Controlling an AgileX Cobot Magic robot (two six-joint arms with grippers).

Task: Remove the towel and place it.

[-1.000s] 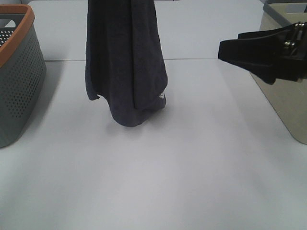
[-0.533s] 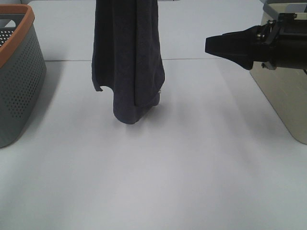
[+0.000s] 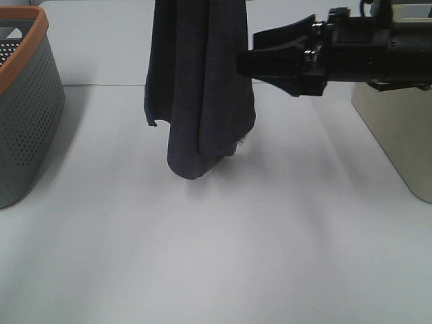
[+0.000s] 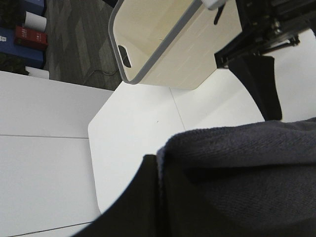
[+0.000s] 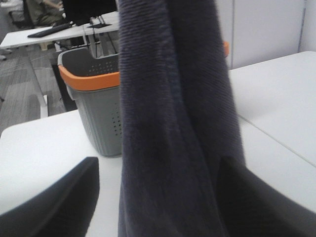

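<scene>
**A:** What do we have at the far left?

**B:** We see a grey perforated basket [image 3: 27, 101] with an orange rim. It stands on the white desk [image 3: 236, 256], partly cut off by the edge of the high view.

**A:** And next along?

**B:** Well apart from that basket, the towel [image 3: 199, 88] hangs in long dark folds over the middle of the desk. Its top runs out of the high view. Its lower end is close to the desk, and we cannot tell whether it touches.

**A:** What do we say carries it?

**B:** The left jaws. We cannot find them from the high camera. The left wrist view has terry only in its lower right part, close under the lens. We take them as pressed together on the towel's upper end.

**A:** And to the right of the cloth?

**B:** The black right arm [image 3: 364, 50] lies level, coming in from the right, with its tip at the towel's right-hand edge. The right jaws stand wide apart. In the right wrist view we see the dark fingers [image 5: 54, 197] one on each side, with the towel hanging between them. We cannot tell whether either one touches the cloth.

**A:** And at the far right?

**B:** A beige basket [image 3: 398, 135] stands on the desk below the arm, cut off by the edge of the view.
</scene>
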